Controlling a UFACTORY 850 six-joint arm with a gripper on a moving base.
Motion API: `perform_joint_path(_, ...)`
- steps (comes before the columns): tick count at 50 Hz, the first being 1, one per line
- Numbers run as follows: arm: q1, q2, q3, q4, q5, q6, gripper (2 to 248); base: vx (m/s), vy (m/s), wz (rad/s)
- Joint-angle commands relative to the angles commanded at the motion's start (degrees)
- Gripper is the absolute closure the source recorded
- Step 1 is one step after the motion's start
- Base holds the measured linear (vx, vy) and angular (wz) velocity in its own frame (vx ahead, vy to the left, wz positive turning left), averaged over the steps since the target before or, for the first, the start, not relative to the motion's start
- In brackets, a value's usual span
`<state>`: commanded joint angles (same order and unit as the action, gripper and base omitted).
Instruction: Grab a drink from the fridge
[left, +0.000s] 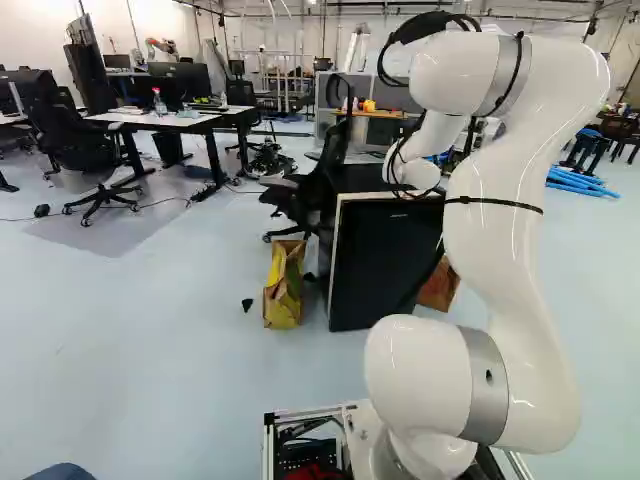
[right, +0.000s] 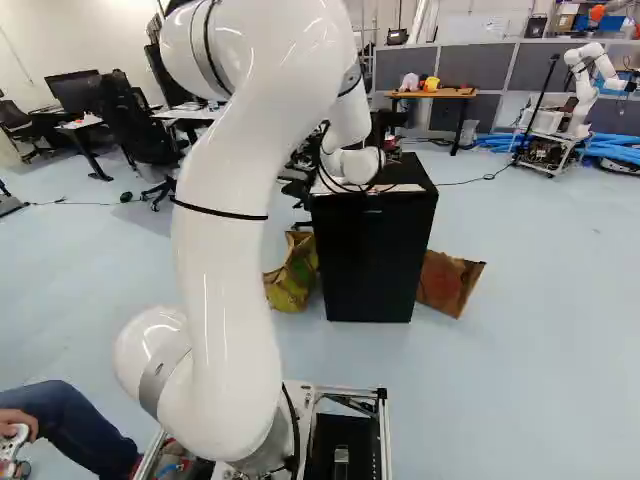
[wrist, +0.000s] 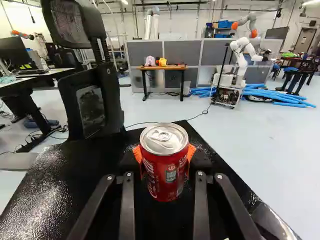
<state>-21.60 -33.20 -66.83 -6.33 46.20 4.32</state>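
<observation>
In the wrist view a red drink can (wrist: 165, 165) with a silver top stands upright between the two fingers. Orange pads press it from both sides, so my gripper (wrist: 165, 167) is shut on it. Beneath lies the black top of the fridge (wrist: 65, 185); whether the can touches it I cannot tell. Both base views show the fridge (left: 385, 260) (right: 370, 260) ahead of the arm, its black front facing the base. Whether its door is fully closed is unclear. The arm's wrist reaches over the fridge, and the gripper cannot be made out clearly from behind.
Paper bags (left: 284, 285) (right: 450, 282) stand on either side of the fridge. A black office chair (wrist: 92, 95) is close beyond it. Farther off are desks (left: 165, 120), a small wooden table (right: 432, 93), another robot (right: 585, 90) and blue tubes. A seated person's leg shows beside the base.
</observation>
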Motion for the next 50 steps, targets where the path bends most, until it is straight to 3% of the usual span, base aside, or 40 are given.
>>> perform_joint_path(25,2.11,4.80,6.04,0.62,0.37,-0.42,150,0.000,0.000,0.000)
perform_joint_path(50,5.61,12.77,16.05,1.64,0.99,-1.12,150,0.000,0.000,0.000)
